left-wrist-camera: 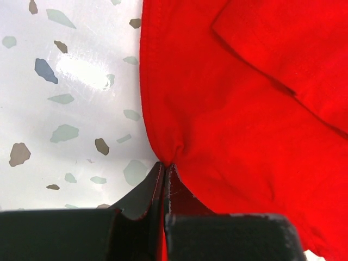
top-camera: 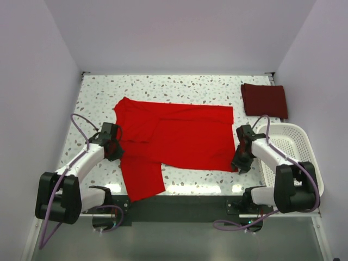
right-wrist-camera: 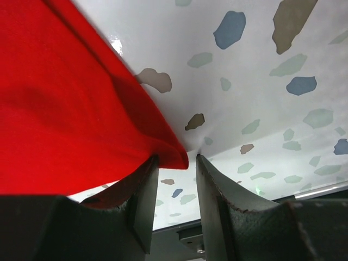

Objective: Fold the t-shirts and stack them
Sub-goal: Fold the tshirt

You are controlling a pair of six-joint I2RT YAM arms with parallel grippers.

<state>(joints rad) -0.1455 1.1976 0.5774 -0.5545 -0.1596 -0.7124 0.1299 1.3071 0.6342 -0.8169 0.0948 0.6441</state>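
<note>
Left arm [top-camera: 81,162]: lower left of the top view, forearm slanting up and to the right from its base.
Left gripper [left-wrist-camera: 165,169]: jaws pressed together, pinching the edge of the red t-shirt [left-wrist-camera: 228,109] at their tips.
Right arm [top-camera: 272,152]: lower right of the top view, forearm slanting up and to the left.
Right gripper [right-wrist-camera: 176,162]: jaws parted with a clear gap, tips pointing toward the bottom of the top view.

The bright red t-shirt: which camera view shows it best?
The top external view: it shows the whole bright red t-shirt, spread out. The left wrist view shows only an edge pinched in the left gripper; the right wrist view, only a corner at the open right gripper.
</note>
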